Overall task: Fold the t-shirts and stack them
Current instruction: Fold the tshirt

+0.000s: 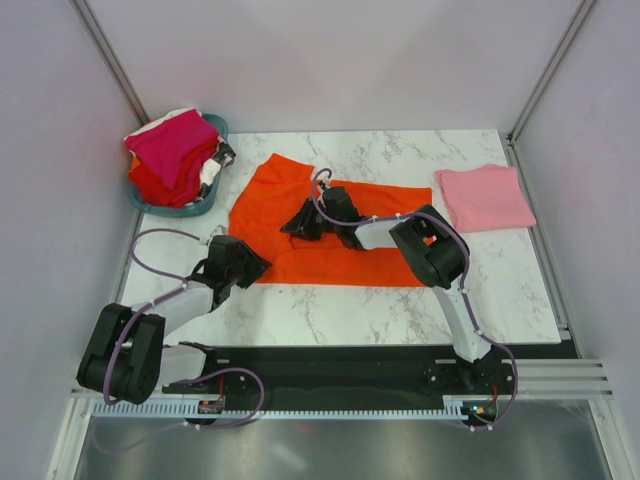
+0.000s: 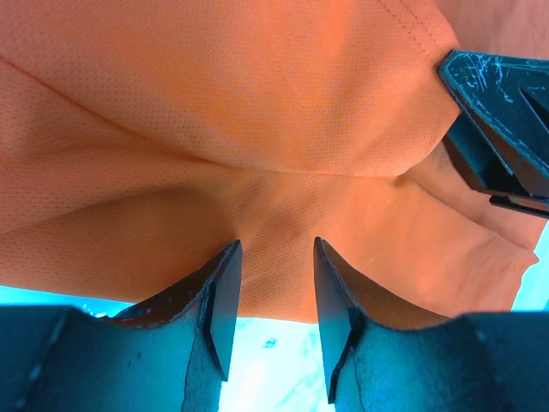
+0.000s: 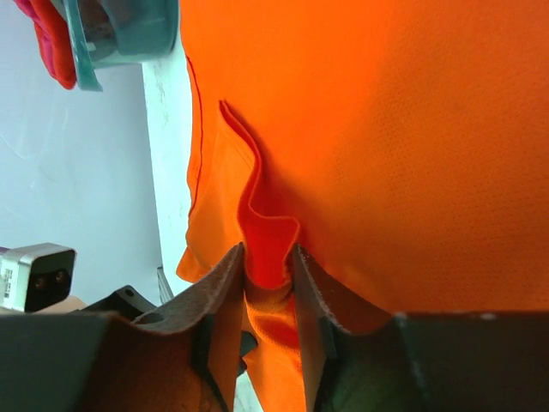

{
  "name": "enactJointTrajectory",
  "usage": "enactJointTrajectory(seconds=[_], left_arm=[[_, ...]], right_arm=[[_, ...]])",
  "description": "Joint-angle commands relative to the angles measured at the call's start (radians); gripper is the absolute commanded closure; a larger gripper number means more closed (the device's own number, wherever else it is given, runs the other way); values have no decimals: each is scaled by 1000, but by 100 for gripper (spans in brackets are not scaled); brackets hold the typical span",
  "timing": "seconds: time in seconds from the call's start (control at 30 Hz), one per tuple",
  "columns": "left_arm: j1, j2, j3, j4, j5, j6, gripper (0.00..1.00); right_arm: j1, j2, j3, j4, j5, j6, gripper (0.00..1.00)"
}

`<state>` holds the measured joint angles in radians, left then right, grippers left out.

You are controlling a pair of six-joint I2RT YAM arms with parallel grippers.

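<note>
The bright orange-red t-shirt (image 1: 340, 235) lies spread on the middle of the marble table. My right gripper (image 1: 300, 226) is on its left half and is part open around a raised fold of the orange cloth (image 3: 268, 249). My left gripper (image 1: 246, 262) is at the shirt's near left corner. Its jaws are open, and the shirt's hem (image 2: 274, 283) lies between the fingertips. The right gripper's fingers also show in the left wrist view (image 2: 502, 120). The light pink t-shirt (image 1: 485, 197) lies folded at the far right. Magenta (image 1: 170, 145), red (image 1: 160, 185) and white shirts are piled in the basket.
The teal plastic basket (image 1: 207, 207) stands at the back left corner and also shows in the right wrist view (image 3: 129, 34). Grey walls close the table at the back and both sides. Bare marble (image 1: 330, 315) lies between the orange shirt and the arm bases.
</note>
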<state>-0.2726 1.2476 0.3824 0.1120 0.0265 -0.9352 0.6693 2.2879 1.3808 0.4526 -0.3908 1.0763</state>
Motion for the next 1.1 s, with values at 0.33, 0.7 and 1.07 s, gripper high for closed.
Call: enactJointTrajectory(seconds=[0.33, 0.7, 1.07], left_arm=[[-2, -7, 0, 3, -23, 35, 53], [-2, 4, 3, 2, -23, 35, 53], [-2, -68, 148, -93, 13, 160, 52]], right_arm=[[-34, -7, 24, 44, -11, -10, 81], [-56, -5, 136, -118, 13, -211, 88], [-68, -224, 60, -330, 203, -427, 51]])
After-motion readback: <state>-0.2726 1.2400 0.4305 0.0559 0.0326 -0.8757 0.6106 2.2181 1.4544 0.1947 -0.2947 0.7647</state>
